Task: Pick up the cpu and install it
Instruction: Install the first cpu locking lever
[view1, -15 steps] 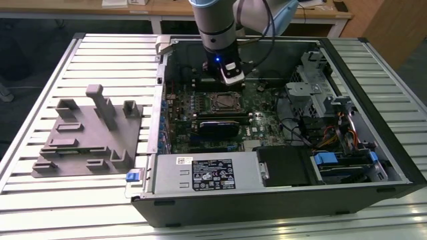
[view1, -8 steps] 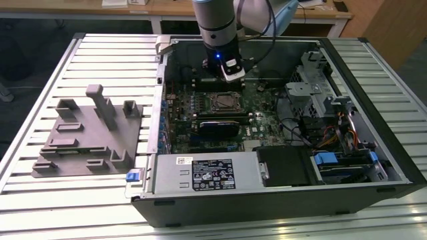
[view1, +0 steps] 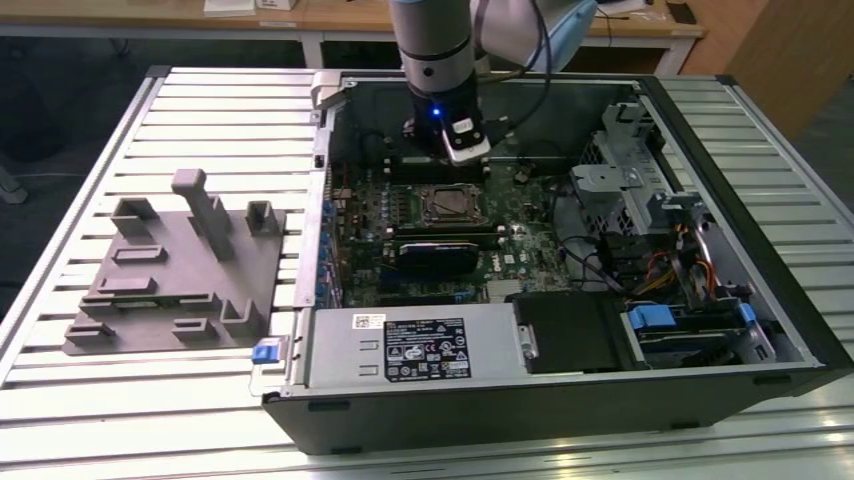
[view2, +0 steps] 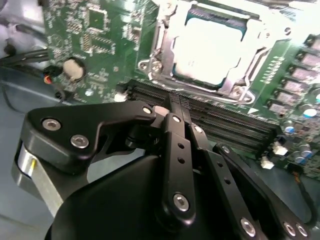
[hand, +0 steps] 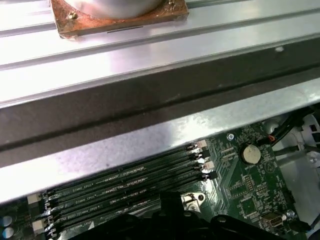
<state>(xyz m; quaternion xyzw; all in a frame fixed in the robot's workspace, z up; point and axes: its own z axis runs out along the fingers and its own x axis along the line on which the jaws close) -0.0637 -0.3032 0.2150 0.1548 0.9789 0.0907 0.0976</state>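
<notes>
cpu is seated in the motherboard socket, silvery top up, metal socket frame around it. In the exterior view the socket is mid-board inside the open PC case, with the arm coming down from above, just beyond the socket on the far side.

pincer is clenched, fingers pressed together, nothing between them. Its tip hangs over the RAM slots right beside the socket, apart from the cpu. In the exterior view the pincer sits just past the socket's far edge.

First wrist view: the RAM slots run along the green motherboard, coin cell battery near the slot ends, case wall beyond the slots, slatted worktop beyond that.

Relative to the socket in the exterior view: black card just on the near side, silver power supply further toward the case's near wall, drive cage to the exterior view's right. Grey parts fixture sits on the worktop outside the case, on the exterior view's left.
</notes>
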